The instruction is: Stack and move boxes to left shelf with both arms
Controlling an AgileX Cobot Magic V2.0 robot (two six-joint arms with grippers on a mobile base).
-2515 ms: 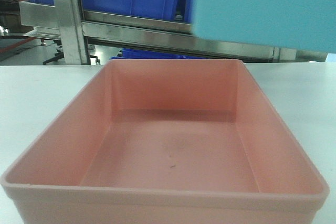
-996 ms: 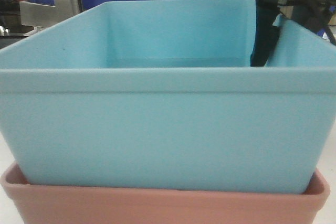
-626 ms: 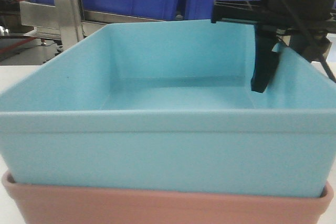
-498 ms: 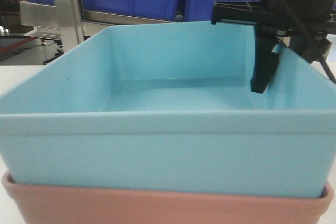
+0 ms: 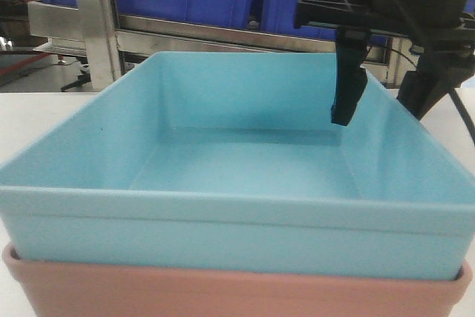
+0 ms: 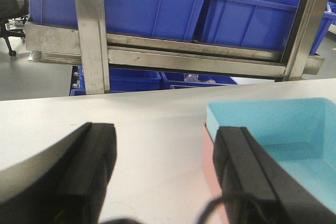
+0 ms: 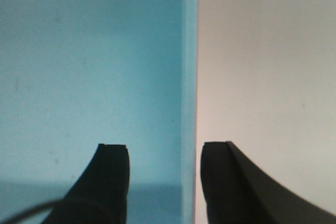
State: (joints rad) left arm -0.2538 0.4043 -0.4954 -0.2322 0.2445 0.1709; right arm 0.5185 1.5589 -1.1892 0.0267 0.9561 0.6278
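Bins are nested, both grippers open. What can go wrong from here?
1. The right gripper straddles the blue bin wall above the pink bin rim, so gripping there and lifting may pull the blue one out alone.
2. That wall sits off centre, nearer one jaw, so closing may shove the stack sideways.
3. The left gripper hangs open by the bins' corner. One jaw lines up close to the rim and might strike it.

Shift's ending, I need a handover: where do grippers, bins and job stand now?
Left gripper: open, empty, over the white table beside the bins.
Right gripper: open, astride the right wall of the light blue plastic bin, not clamped.
Done: blue bin nested in the salmon pink plastic bin, on the table.
Left: grip both bins with both arms, move them to the left shelf.
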